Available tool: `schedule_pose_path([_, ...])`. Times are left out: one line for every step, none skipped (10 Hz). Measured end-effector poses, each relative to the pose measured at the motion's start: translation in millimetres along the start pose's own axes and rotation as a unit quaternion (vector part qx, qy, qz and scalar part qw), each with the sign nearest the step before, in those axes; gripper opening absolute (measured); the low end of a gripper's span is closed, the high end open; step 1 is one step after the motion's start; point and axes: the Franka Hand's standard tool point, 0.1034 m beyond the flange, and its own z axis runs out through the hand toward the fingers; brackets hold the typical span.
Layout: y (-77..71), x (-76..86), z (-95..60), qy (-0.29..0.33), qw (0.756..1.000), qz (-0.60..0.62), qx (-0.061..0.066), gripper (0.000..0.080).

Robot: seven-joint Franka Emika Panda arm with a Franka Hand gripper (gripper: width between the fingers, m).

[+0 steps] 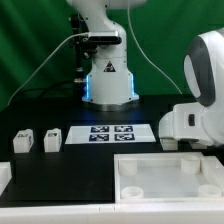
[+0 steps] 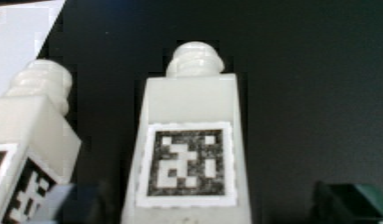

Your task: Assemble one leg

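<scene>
In the wrist view a white leg (image 2: pixel 191 130) lies on the black table, with a rounded peg at its far end and a black-and-white tag on its face. My gripper (image 2: pixel 214 205) is open. Its dark fingertips (image 2: pixel 353 202) stand apart on either side of this leg's near end and do not touch it. A second leg (image 2: pixel 31 125) lies beside it. In the exterior view two more legs (image 1: pixel 22 141) (image 1: pixel 52 139) stand at the exterior view's left. My gripper shows at that view's right edge, just below the arm's white body (image 1: pixel 200 95).
The marker board (image 1: pixel 110 134) lies in the middle of the table. The large white tray-like piece (image 1: pixel 165 178) with round corner holes lies in front. A white piece (image 1: pixel 4 178) shows at the exterior view's left edge. The robot base (image 1: pixel 107 80) stands behind.
</scene>
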Motion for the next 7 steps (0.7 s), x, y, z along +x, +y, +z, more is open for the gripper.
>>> schedule_pose_path([0.0, 0.0, 0.0, 0.000, 1.000, 0.000, 0.000, 0.0377])
schedule_pose_path([0.0, 0.0, 0.0, 0.000, 1.000, 0.000, 0.000, 0.0290])
schedule_pose_path([0.0, 0.0, 0.0, 0.000, 1.000, 0.000, 0.000, 0.0290])
schedule_pose_path([0.0, 0.0, 0.0, 0.000, 1.000, 0.000, 0.000, 0.0290])
schedule_pose_path([0.0, 0.0, 0.0, 0.000, 1.000, 0.000, 0.000, 0.0290])
schedule_pose_path([0.0, 0.0, 0.0, 0.000, 1.000, 0.000, 0.000, 0.0291])
schedule_pose_path([0.0, 0.0, 0.0, 0.000, 1.000, 0.000, 0.000, 0.0291])
